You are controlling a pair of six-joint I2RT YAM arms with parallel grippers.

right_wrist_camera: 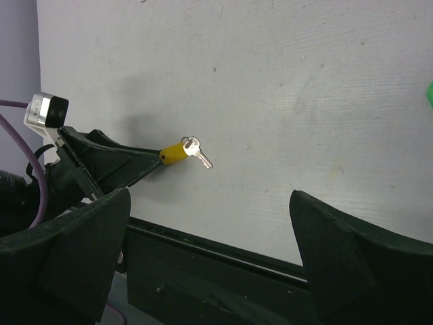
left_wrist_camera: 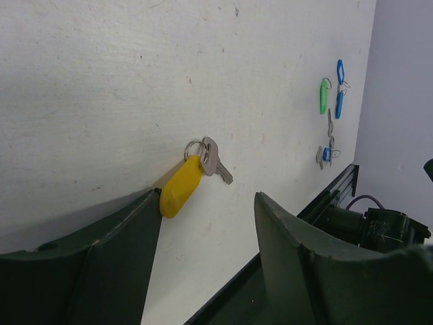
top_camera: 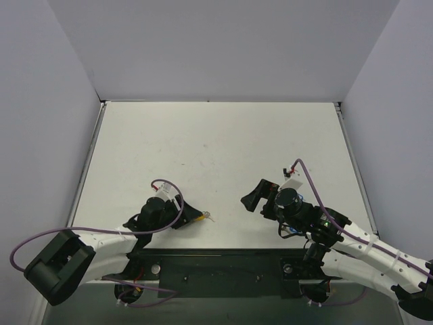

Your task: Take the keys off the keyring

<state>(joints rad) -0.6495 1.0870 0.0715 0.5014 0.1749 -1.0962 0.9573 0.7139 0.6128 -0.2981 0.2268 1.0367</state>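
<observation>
A yellow key [left_wrist_camera: 179, 188] tag lies on the white table, joined by a thin silver keyring [left_wrist_camera: 194, 147] to a bare silver key [left_wrist_camera: 216, 161]. My left gripper [left_wrist_camera: 208, 198] is open, low over the table, and the yellow tag's near end touches its left fingertip [left_wrist_camera: 150, 203]. In the top view the yellow tag [top_camera: 200, 217] lies just right of the left gripper [top_camera: 192, 218]. My right gripper [top_camera: 258, 200] is open and empty, apart to the right. The right wrist view shows the yellow tag [right_wrist_camera: 173, 152], the silver key [right_wrist_camera: 201, 156] and the open right gripper [right_wrist_camera: 210, 223].
Several loose keys with green [left_wrist_camera: 323, 97] and blue [left_wrist_camera: 339, 71] tags lie further right on the table, mostly hidden under the right arm in the top view. A black rail [top_camera: 216, 261] runs along the table's near edge. White walls stand on three sides.
</observation>
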